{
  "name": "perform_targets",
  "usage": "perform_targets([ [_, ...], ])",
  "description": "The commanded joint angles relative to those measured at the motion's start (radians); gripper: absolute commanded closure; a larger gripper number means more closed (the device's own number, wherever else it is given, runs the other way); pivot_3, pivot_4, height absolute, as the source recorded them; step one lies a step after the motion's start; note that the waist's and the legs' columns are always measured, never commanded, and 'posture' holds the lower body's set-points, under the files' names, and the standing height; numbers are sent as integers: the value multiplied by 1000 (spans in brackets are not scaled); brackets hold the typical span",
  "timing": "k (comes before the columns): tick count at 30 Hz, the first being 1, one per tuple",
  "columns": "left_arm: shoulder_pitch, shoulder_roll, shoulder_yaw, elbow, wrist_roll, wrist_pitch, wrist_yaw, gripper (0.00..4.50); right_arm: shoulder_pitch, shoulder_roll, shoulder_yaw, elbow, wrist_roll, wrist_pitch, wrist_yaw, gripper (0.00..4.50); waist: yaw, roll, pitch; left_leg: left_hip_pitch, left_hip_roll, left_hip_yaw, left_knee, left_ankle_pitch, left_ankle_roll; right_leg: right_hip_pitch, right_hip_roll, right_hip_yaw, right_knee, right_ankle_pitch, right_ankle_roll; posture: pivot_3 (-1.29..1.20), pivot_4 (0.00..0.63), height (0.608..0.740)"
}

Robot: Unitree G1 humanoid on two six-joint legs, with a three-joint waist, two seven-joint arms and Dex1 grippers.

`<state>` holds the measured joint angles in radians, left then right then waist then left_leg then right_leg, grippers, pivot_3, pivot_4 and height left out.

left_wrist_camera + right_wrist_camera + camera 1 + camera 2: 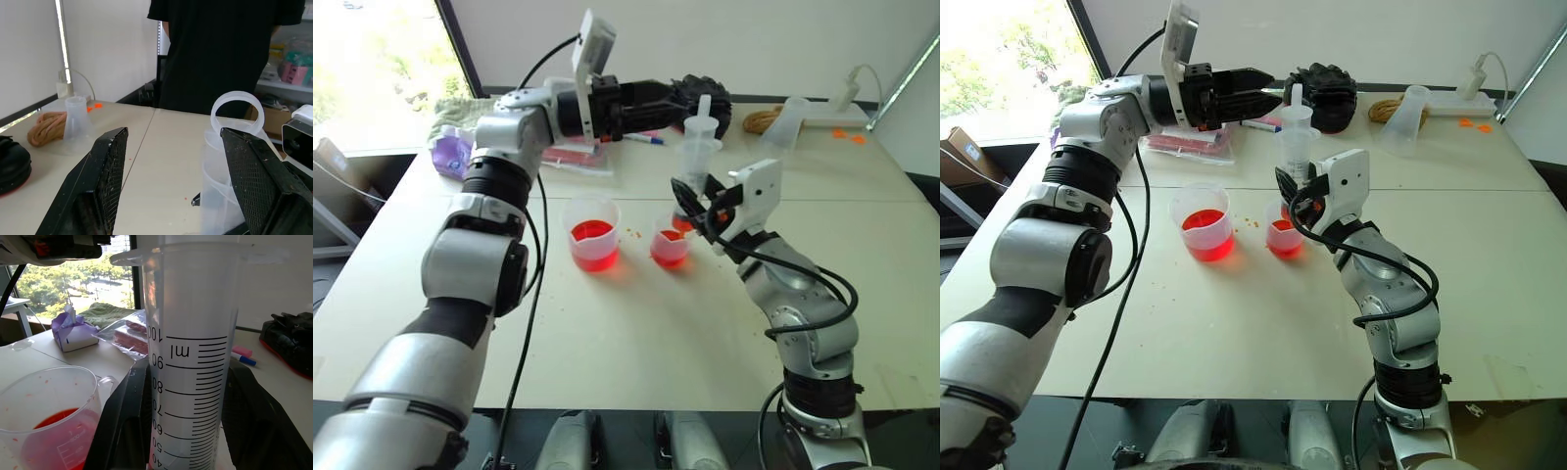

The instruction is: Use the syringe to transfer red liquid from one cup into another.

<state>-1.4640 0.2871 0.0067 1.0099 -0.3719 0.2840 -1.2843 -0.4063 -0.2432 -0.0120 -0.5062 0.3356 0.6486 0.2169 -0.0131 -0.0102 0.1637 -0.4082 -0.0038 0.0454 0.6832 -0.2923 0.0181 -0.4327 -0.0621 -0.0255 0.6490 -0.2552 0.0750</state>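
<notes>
The syringe [1296,137] stands upright in the right tool [1293,189], whose two black fingers [124,431] are clamped on the lower part of its clear graduated barrel, one on each side. Its white plunger points up and its tip hangs just above the smaller cup [1283,233], too hidden by the fingers to say whether it touches the liquid. That smaller cup sits on the counter [1234,333] directly under the syringe, with red liquid [1282,239] in its lower part. Just beside the syringe's cup, on the robot's left, stands the larger cup [1204,221], also part-filled with red liquid.

The left tool [1255,95] hovers level above and behind the larger cup, its jaws spread wide and holding nothing, its fingertips near the top of the syringe's plunger.

Beyond the syringe, toward the back of the counter, lie a blue-capped marker pen [1261,125], a black bundle [1324,90], a frosted cup [1403,119] standing narrow end up and a coil of rope [45,128]. A person in a black top [225,54] stands past the counter's far end.
</notes>
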Motion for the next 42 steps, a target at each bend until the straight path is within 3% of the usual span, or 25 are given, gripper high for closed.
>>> perform_targets([
  [1, -55, -12, 24, 11, 14, -31, -14, 1378, -7, -9, 3, -57, -6, -25, 5, 3200, 1, 0, 0, 0, 0, 0, 0, 0, 0, 0, 0, 0, 0, 0, 0, 0, 150, 740],
  [16, -68, -73, 26, 45, 52, -18, -67, 1378, -10, -13, 18, -39, -26, -39, 20, 3200, 0, 0, 0, 0, 0, 0, 0, 0, 0, 0, 0, 0, 0, 0, 0, 0, 150, 740],
  [20, -56, -77, 23, 34, 60, -6, -83, 2506, -19, -14, 23, -21, -40, -51, 28, 3200, 1, 0, 0, 0, 0, 0, 0, 0, 0, 0, 0, 0, 0, 0, 0, 0, 150, 740],
  [25, -40, -75, 24, 7, 64, 23, -104, 4398, -31, -12, 29, 28, -63, -92, 39, 3200, 0, 0, 0, 0, 0, 0, 0, 0, 0, 0, 0, 0, 0, 0, 0, 0, 150, 740],
  [42, 29, -68, -2, -110, 77, 78, -120, 4459, -77, 19, 25, 151, -104, -197, 31, 3200, 0, 0, 0, 0, 0, 0, 0, 0, 0, 0, 0, 0, 0, 0, 0, 0, 150, 740],
])
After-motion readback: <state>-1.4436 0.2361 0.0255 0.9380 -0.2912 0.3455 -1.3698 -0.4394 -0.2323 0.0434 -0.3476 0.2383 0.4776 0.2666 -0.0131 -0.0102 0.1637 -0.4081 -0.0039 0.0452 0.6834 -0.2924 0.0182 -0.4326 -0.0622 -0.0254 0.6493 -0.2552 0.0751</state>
